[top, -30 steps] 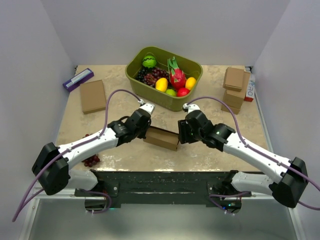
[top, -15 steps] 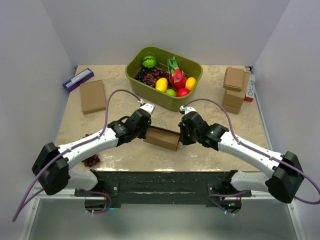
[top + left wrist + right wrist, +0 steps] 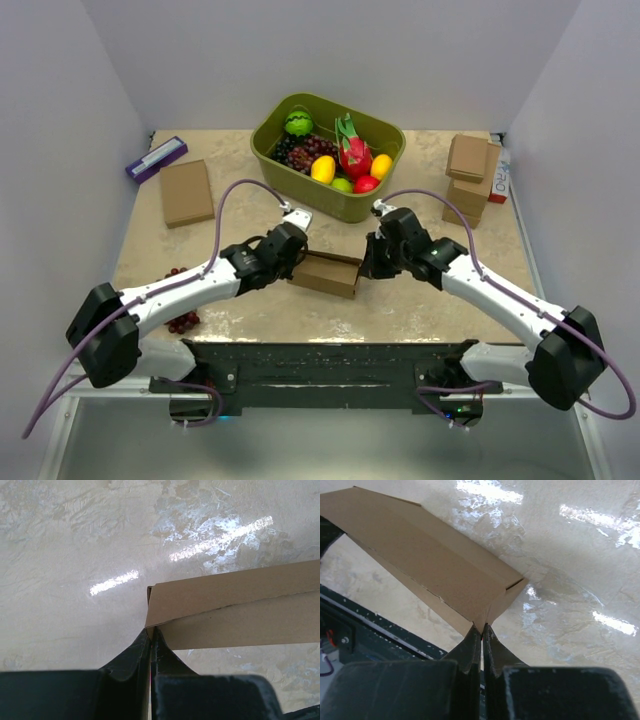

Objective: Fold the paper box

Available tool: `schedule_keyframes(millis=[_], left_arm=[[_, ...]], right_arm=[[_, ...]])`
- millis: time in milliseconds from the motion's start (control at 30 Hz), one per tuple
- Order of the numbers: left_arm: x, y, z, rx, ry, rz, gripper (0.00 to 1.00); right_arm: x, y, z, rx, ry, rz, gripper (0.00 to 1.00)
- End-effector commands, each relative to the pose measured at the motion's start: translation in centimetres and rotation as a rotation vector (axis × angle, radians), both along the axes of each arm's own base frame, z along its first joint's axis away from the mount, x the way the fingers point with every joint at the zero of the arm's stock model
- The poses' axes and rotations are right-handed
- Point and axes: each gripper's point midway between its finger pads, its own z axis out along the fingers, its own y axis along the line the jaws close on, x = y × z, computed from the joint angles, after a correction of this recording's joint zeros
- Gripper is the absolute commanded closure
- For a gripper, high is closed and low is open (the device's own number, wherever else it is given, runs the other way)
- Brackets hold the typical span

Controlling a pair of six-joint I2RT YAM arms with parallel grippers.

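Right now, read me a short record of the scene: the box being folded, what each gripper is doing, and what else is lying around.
paper box: brown cardboard, partly folded, walls up, between the two grippers
left gripper: shut on a corner at the box's left end
right gripper: shut on a corner at the box's right end
green basket: behind the box, holding fruit
flat brown box: far left, untouched
stacked small boxes: far right, untouched
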Motion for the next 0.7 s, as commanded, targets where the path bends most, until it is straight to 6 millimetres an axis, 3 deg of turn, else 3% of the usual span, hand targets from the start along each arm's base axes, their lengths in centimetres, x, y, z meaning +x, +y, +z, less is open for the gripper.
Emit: schedule_keyframes(millis=[0,333,667], left_arm=[[-0.8,1.4,-1.4,0.116,0.028,0.000,1.00],[-0.9,1.8,-1.5,0.153,0.013,0.006,1.00],[-1.0,1.9,-1.7,0.178,0.001,0.001,1.00]], right_arm=[[0.2,2.7,2.4,0.169,-0.002,0.063,1.00],[0.5,2.2,2.6,0.213,0.037,0.072,1.00],[1.5,1.7,4.1,0.298,0.016,0.019,1.00]])
